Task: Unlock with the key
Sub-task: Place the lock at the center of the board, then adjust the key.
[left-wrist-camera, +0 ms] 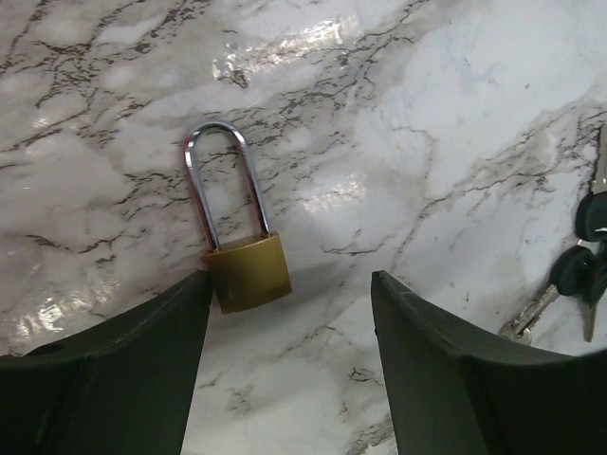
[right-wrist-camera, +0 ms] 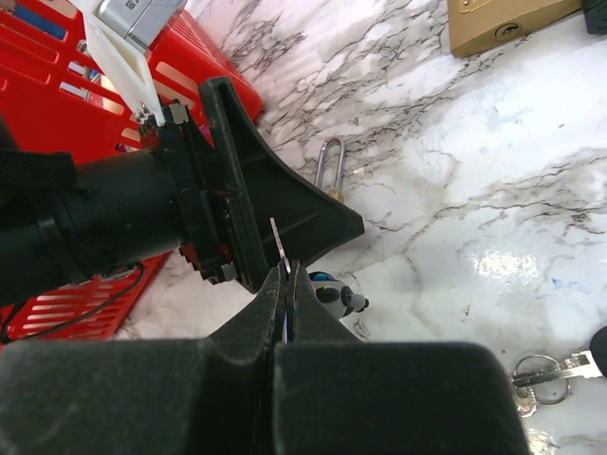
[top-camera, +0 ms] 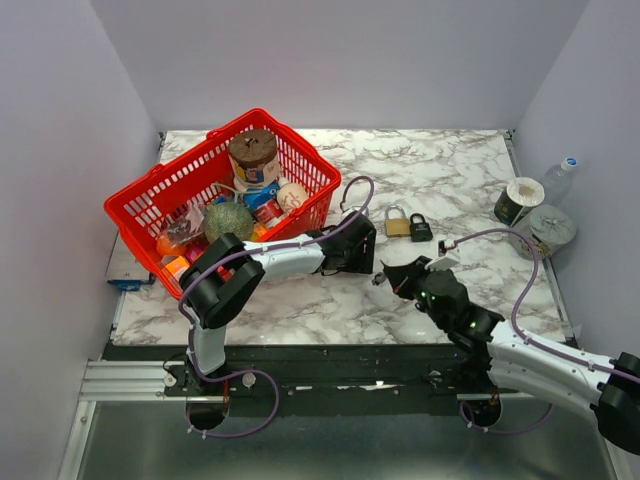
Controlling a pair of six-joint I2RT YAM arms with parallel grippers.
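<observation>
— While the left claw (left-wrist-camera: 291,281) stood wide open and empty, where did the padlock (left-wrist-camera: 248,273) lie?
— Flat on the marble table (left-wrist-camera: 455,142), its brass body just ahead of that claw, beside one finger. The right claw (right-wrist-camera: 287,270) was pinched shut on a thin key (right-wrist-camera: 278,245).

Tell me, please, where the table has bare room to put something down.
Bare marble lies at the back, between the red basket and the dark cup, and in a near strip before the left arm. Crowded: the middle, around the padlocks.
</observation>
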